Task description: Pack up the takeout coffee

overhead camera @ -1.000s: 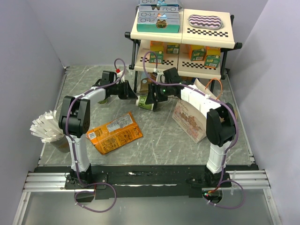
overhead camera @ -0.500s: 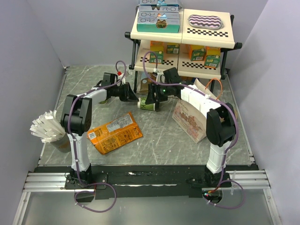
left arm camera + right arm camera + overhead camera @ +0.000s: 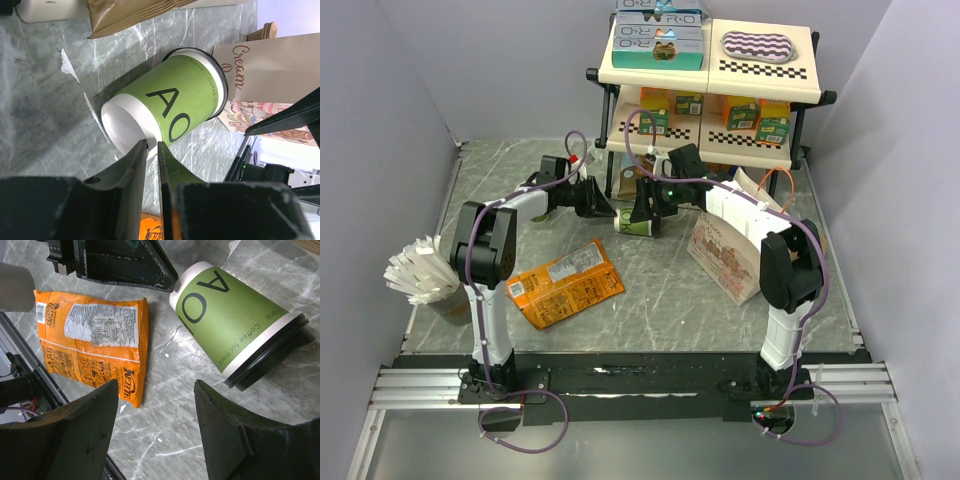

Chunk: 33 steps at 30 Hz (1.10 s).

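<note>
At the far left edge of the grey marbled bench sits a white frilly bundle; what it is cannot be told. To its right an orange Kettle crisp packet lies flat, back panel up.

The left arm reaches toward the back middle of the bench. In its wrist view the left hand has its two dark fingers drawn almost together, with only a thin slit between them and nothing held. The fingertips sit right at the white bottom rim of the takeout coffee; whether they touch it cannot be told.

The takeout coffee is a green paper cup lettered "AO" with a black lid. It lies on its side on the bench, just in front of the shelf rack, between the two hands. Its base points toward the left hand, and its lid points toward the paper bag.

The right hand hovers over the bench beside the cup. Its fingers are spread wide and grip nothing. In its wrist view the cup lies just beyond the fingertips, apart from them.

Further right, a printed paper bag marked "Cream" lies on the bench under the right arm. The rack behind holds small green and orange cartons. Flat boxes and a purple striped item rest on top.
</note>
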Each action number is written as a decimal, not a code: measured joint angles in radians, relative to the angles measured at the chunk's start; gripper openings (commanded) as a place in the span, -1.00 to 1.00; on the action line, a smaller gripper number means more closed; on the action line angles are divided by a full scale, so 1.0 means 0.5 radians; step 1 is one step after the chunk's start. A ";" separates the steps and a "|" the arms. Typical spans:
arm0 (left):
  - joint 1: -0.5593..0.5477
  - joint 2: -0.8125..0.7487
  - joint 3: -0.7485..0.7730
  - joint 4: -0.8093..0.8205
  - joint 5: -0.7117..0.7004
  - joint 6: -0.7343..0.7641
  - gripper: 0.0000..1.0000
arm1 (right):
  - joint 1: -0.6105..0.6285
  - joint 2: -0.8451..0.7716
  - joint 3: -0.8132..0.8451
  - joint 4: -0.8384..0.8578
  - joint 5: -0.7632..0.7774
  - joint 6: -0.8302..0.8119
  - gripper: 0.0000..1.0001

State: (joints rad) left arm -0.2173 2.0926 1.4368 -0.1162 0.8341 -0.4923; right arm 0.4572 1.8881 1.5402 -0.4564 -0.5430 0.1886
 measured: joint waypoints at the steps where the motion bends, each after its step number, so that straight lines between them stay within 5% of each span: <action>1: 0.000 0.000 -0.001 0.001 0.005 -0.005 -0.57 | 0.000 0.000 0.000 0.000 -0.001 0.000 0.38; 12: 0.000 0.066 -0.047 0.076 0.050 -0.107 -0.36 | 0.000 0.000 0.000 0.000 -0.001 0.000 0.38; 23: -0.001 0.080 -0.065 0.163 0.139 -0.146 -0.74 | -0.004 0.000 0.000 0.000 -0.001 -0.006 0.38; 26: -0.001 0.085 -0.087 0.211 0.181 -0.156 -0.98 | -0.005 0.000 0.000 0.000 0.000 -0.009 0.38; 33: -0.001 0.099 -0.111 0.314 0.337 -0.169 -0.98 | -0.013 0.000 0.000 -0.004 0.000 -0.041 0.42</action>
State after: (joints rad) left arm -0.2176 2.1422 1.3811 0.0410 1.0027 -0.5770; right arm 0.4507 1.8881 1.5402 -0.4583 -0.5430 0.1680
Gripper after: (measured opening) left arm 0.023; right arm 0.693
